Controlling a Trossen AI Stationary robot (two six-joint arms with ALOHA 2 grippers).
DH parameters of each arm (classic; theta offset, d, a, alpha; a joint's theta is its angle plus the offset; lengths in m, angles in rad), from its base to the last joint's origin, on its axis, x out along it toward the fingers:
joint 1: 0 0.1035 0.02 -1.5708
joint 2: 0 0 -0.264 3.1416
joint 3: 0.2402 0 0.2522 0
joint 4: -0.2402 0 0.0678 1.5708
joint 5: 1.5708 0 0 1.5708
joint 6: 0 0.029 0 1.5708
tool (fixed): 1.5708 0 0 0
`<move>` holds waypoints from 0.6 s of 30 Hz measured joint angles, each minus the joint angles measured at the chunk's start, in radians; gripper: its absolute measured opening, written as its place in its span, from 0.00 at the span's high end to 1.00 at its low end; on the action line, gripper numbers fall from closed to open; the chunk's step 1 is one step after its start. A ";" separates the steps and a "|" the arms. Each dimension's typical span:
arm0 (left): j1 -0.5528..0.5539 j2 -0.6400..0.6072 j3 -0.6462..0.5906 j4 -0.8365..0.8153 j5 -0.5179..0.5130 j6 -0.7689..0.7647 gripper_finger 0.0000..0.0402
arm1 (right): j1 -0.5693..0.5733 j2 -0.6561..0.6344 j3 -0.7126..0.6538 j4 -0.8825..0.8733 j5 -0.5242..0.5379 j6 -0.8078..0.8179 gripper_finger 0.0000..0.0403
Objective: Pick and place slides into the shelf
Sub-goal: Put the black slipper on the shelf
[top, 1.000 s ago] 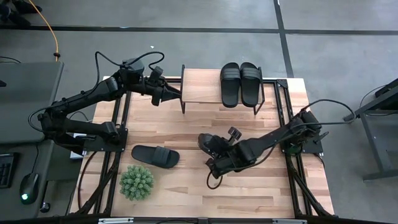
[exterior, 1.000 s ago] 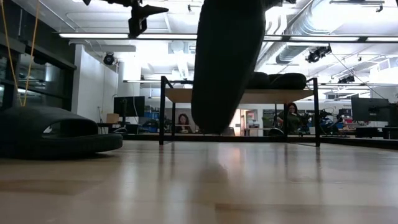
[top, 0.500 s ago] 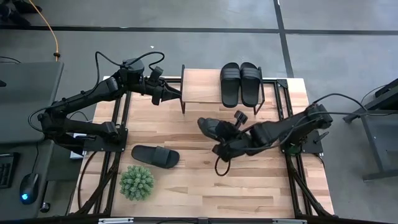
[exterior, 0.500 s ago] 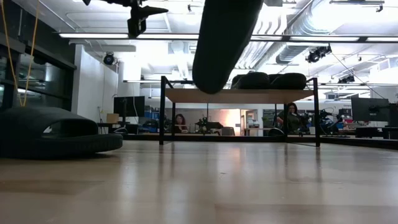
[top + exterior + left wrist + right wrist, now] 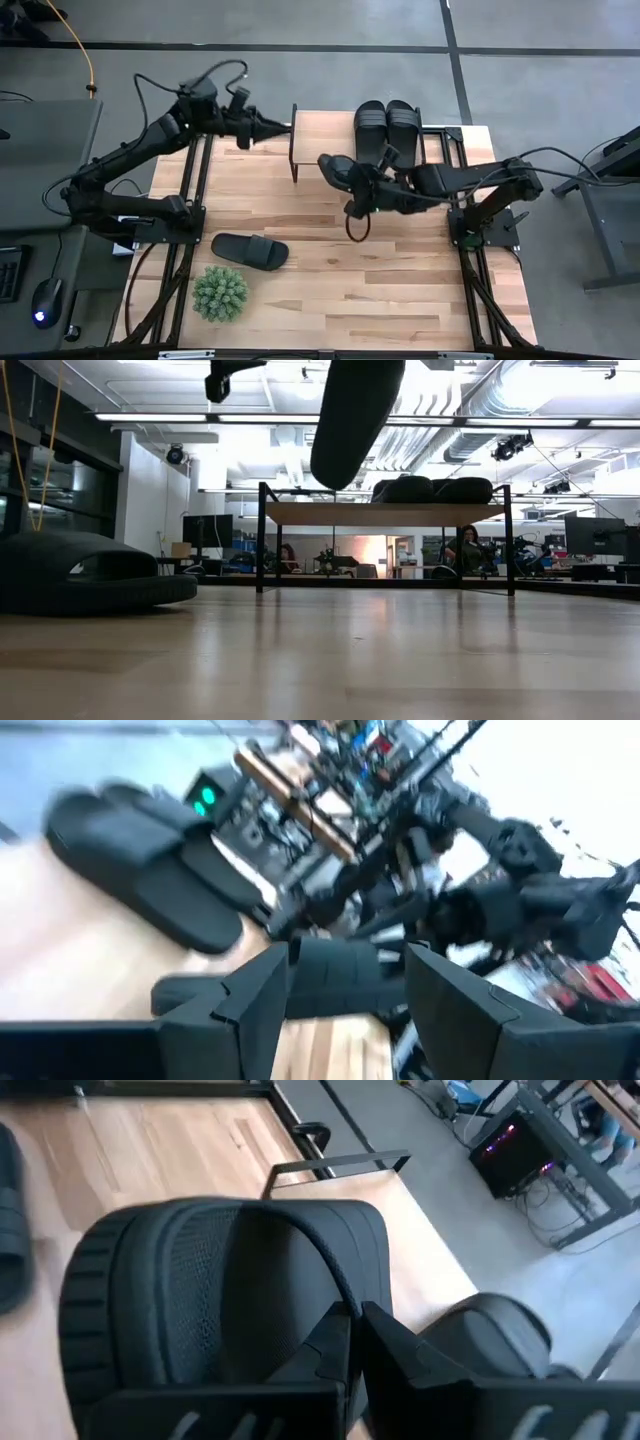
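Two black slides lie side by side on the right half of the shelf, a light plank on black legs. A third slide rests sole-down on the table near the left. My right gripper is shut on the fourth slide, held in the air just in front of the shelf's near edge. In the low view this slide hangs high above the table. My left gripper is open and hovers at the shelf's left end, touching nothing. My right gripper pinches the slide's strap at its edge between the two fingers. It reaches in from the table's right side. The slide is lifted clear of the table and tilted, with one end pointing down.
A small green plant stands at the near left corner of the table. The shelf's left half is bare plank. The shelf's black metal frame shows beyond the held slide. People sit at desks in the room behind.
My right gripper has carried the slide up and toward the far edge, from the table's middle to just in front of the shelf, and the slide now hangs higher. My left gripper has shifted a little toward the far edge, beside the shelf's left end.
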 joint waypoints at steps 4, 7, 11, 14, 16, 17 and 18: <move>0.079 0.003 0.045 -0.005 0.029 0.001 0.54 | -0.066 0.000 0.000 0.054 -0.026 -0.129 1.00; 0.124 0.006 0.056 -0.007 0.069 0.000 0.54 | -0.119 0.000 0.000 0.119 -0.048 -0.231 1.00; 0.147 0.006 0.056 -0.019 0.096 -0.001 0.54 | -0.186 0.000 0.000 0.187 -0.082 -0.356 1.00; 0.146 0.006 0.056 -0.028 0.097 0.000 0.54 | -0.232 0.000 0.000 0.214 -0.113 -0.401 1.00; 0.146 0.007 0.056 -0.036 0.097 0.000 0.54 | -0.257 0.000 0.000 0.223 -0.112 -0.442 1.00; 0.146 0.007 0.056 -0.040 0.097 0.000 0.54 | -0.267 0.000 0.000 0.228 -0.112 -0.463 1.00; 0.146 0.007 0.056 -0.041 0.097 0.000 0.54 | -0.277 0.000 0.000 0.233 -0.113 -0.483 1.00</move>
